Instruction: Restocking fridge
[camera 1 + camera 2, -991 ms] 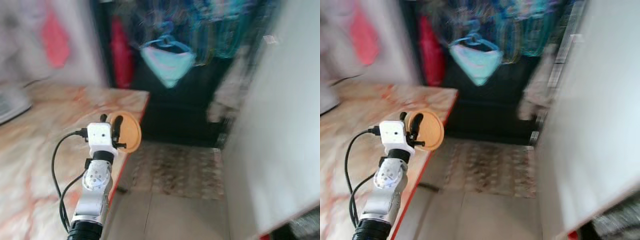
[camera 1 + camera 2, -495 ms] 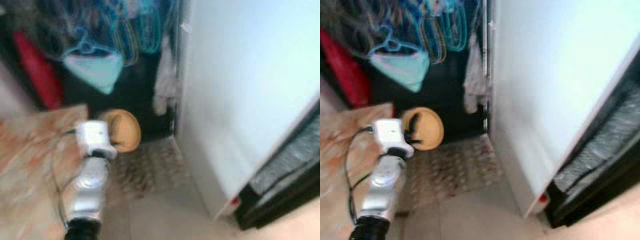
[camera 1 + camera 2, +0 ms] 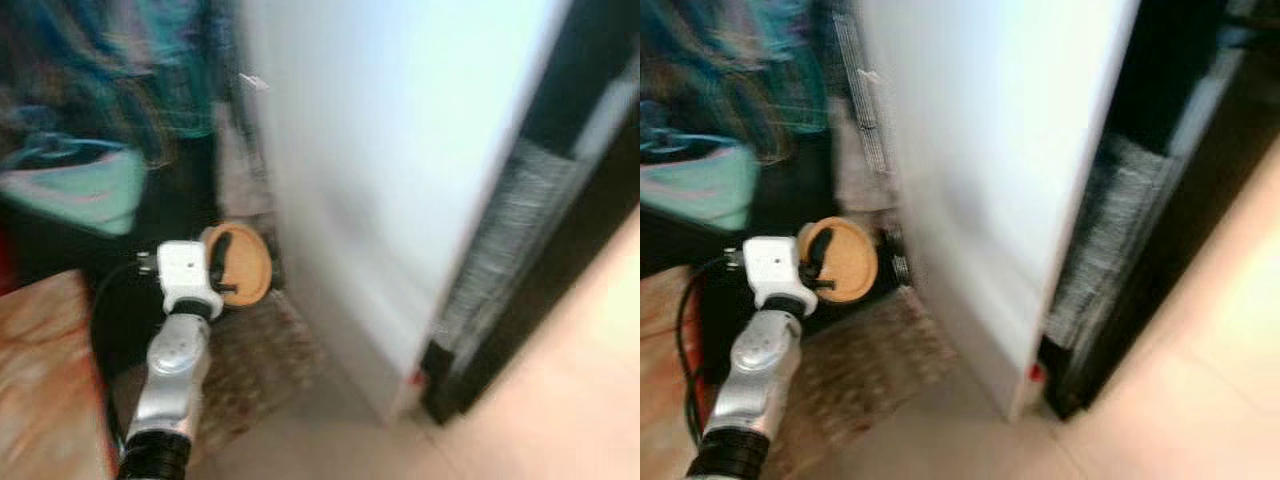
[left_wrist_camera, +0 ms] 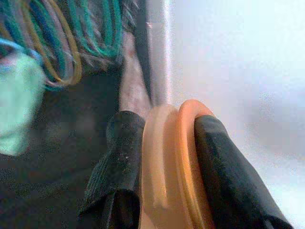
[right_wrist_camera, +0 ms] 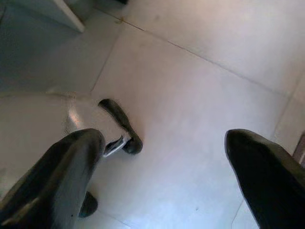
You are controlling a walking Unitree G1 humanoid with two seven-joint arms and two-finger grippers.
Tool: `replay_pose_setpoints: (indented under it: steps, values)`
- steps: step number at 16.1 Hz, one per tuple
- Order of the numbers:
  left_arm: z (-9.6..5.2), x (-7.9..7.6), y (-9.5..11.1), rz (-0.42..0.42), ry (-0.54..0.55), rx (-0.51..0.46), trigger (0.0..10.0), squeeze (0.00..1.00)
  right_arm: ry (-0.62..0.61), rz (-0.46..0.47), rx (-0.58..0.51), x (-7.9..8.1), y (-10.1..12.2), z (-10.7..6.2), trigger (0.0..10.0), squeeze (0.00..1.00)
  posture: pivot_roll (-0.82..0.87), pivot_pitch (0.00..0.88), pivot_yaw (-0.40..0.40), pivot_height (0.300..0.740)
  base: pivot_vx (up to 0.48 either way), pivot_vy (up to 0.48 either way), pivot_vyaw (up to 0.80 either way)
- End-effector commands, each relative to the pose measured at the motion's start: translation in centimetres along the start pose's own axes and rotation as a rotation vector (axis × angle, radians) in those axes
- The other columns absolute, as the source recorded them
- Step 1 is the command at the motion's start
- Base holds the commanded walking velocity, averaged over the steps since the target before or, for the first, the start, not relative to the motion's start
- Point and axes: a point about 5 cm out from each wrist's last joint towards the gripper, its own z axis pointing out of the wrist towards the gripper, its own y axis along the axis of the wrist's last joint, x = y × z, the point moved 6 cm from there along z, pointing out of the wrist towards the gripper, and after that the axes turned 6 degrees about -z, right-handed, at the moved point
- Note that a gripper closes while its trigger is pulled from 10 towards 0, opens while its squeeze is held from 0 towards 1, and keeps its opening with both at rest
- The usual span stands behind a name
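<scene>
Fridge (image 3: pixel 400 150) stood center-right w/ its white door (image 3: pixel 990 150) swung open, dark interior (image 3: pixel 1160 200) showing to the right of it, contents too blurred to read. From the left: corner of a marbled orange-white counter (image 3: pixel 45 380), hanging clothes and colored hangers (image 4: pixel 57 38) up behind, a pale turquoise garment (image 3: pixel 85 195) among them. Left gripper (image 3: pixel 222 275) was raised just left of the door, fingers (image 4: pixel 119 162) clamped on one round orange lid-like container (image 3: pixel 240 262), held on edge, clear of the door. Patterned mat (image 3: pixel 865 365) lay below it, then pale tiled floor (image 5: pixel 200 90) out to the right. Right gripper (image 5: pixel 164 176) hung low over the tiles, fingers spread wide, holding nothing.
</scene>
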Motion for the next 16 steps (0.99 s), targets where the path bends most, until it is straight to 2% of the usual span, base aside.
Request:
replay_pose_setpoints:
  steps: [1,5,7,10,12,13,14,16]
  values:
    - [0.3,0.0,-0.3,-0.027,-0.003,0.02,10.0,0.0,0.001,0.018,0.001,0.3,-0.1,0.0,10.0,0.0,-0.09,0.0,0.104,0.74,0.0,0.0,-0.8]
    - [0.0,1.2,-2.8,-0.039,0.012,0.126,10.0,0.0,0.006,0.009,0.001,0.4,0.0,0.0,10.0,0.0,-0.08,0.0,0.101,0.74,0.0,0.0,-0.8]
    - [-1.0,3.9,-6.2,-0.07,0.086,0.252,10.0,0.0,0.009,0.007,-0.002,0.5,0.1,0.1,10.0,0.0,-0.08,0.0,0.101,0.74,0.0,0.0,-0.8]
    - [-3.2,6.8,-10.4,-0.03,0.155,0.437,10.0,0.0,0.006,0.009,-0.002,0.5,0.1,0.1,10.0,0.0,-0.09,0.0,0.104,0.74,0.0,0.0,-0.8]
    - [-6.6,8.2,-14.4,0.019,0.205,0.634,10.0,0.0,0.008,0.005,-0.001,0.6,0.0,0.1,10.0,0.0,-0.1,0.0,0.112,0.74,0.0,0.0,-0.8]
    - [-8.4,8.7,-16.1,-0.005,0.241,0.715,10.0,0.0,0.011,0.004,-0.003,0.6,0.1,0.0,10.0,0.0,-0.11,0.0,0.112,0.74,0.0,0.0,0.0]
    - [-10.3,8.8,-17.6,-0.018,0.267,0.793,10.0,0.0,0.011,0.006,-0.006,0.6,0.1,0.0,10.0,0.0,-0.11,0.0,0.112,0.74,0.0,0.0,0.0]
    - [-12.9,8.4,-19.5,-0.03,0.276,0.903,10.0,0.0,0.008,0.006,-0.006,0.6,0.0,0.0,10.0,0.0,-0.12,0.0,0.111,0.74,0.0,0.0,0.0]
